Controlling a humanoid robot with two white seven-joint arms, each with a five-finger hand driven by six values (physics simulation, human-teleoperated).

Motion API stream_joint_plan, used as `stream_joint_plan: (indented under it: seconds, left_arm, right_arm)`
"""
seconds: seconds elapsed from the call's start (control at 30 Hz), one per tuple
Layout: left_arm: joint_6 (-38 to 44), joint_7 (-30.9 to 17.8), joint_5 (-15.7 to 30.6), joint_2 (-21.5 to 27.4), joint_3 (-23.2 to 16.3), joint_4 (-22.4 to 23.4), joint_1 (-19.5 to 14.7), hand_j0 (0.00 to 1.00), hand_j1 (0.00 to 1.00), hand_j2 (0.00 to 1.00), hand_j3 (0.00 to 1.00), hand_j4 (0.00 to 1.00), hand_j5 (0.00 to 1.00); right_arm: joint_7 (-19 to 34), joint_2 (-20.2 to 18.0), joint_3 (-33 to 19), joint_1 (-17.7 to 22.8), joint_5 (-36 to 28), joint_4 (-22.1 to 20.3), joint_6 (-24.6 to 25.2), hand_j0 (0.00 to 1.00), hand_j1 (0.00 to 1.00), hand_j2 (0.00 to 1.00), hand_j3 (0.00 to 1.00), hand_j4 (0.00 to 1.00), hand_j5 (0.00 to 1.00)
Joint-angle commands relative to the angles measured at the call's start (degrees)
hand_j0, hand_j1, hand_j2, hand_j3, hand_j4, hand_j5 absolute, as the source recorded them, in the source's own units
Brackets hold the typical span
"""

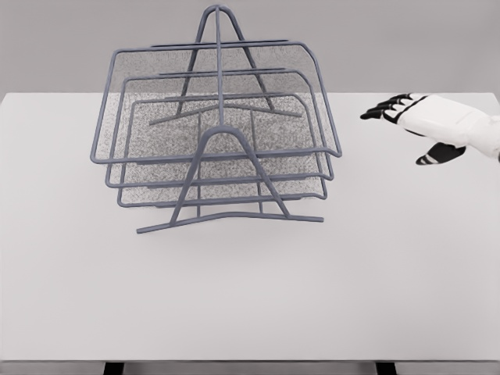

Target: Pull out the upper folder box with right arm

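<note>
Upper folder box (215,101), the top of 3 stacked grey mesh trays in a wire rack (223,168), sits well to the left of the right hand's black fingertips (383,109). Those fingers are spread and relaxed, holding nothing, pointing toward the rack. The right hand (426,125) hovers over the white table (250,297), its arm entering from the right edge.

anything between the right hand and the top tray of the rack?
Nothing visible. The white right hand hovers with fingers spread, to the right of the grey wire-mesh three-tier rack; only bare white table lies between it and the upper tray.
</note>
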Motion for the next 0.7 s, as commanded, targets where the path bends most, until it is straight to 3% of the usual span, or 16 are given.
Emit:
stream_joint_plan:
  seconds: [0.0,0.13,0.23,0.33,0.4,0.47,0.57,0.67]
  left_arm:
    - [0.0,0.0,0.0,0.0,-0.1,0.0,0.0,1.0,1.0,1.0,1.0,1.0,1.0]
    - [0.0,0.0,0.0,0.0,0.0,0.0,0.0,1.0,1.0,1.0,1.0,1.0,1.0]
    - [0.0,0.0,0.0,0.0,0.0,0.0,0.0,1.0,1.0,1.0,1.0,1.0,1.0]
    - [0.0,0.0,0.0,0.0,0.0,0.0,0.0,1.0,1.0,1.0,1.0,1.0,1.0]
    - [0.0,0.0,0.0,0.0,-0.1,0.0,0.0,1.0,1.0,1.0,1.0,1.0,1.0]
    - [0.0,0.0,0.0,0.0,0.0,0.0,0.0,1.0,1.0,1.0,1.0,1.0,1.0]
    - [0.0,0.0,0.0,0.0,-0.1,0.0,0.0,1.0,1.0,1.0,1.0,1.0,1.0]
    - [0.0,0.0,0.0,0.0,0.0,0.0,0.0,1.0,1.0,1.0,1.0,1.0,1.0]
  right_arm:
    - [0.0,0.1,0.1,0.0,0.1,0.2,0.0,1.0,1.0,1.0,1.0,1.0,1.0]
    - [0.0,0.9,-0.3,-2.6,2.5,0.6,-2.7,1.0,1.0,1.0,1.0,1.0,1.0]
    - [0.0,5.7,-0.2,-5.6,2.5,-0.4,-4.5,1.0,1.0,1.0,1.0,1.0,1.0]
    - [0.0,5.9,0.3,-6.2,2.5,-1.8,-8.1,1.0,1.0,1.0,1.0,1.0,1.0]
    - [0.0,7.9,-7.5,-6.2,2.5,-2.0,-8.5,1.0,1.0,1.0,1.0,1.0,1.0]
    - [0.0,7.5,-9.5,-6.1,2.4,-2.1,-8.4,1.0,1.0,1.0,1.0,1.0,1.0]
    - [0.0,9.6,-8.5,-6.4,2.4,-2.3,-8.2,1.0,1.0,1.0,1.0,1.0,1.0]
    - [0.0,13.5,-2.4,-6.9,2.4,-2.1,-7.8,1.0,1.0,1.0,1.0,1.0,1.0]
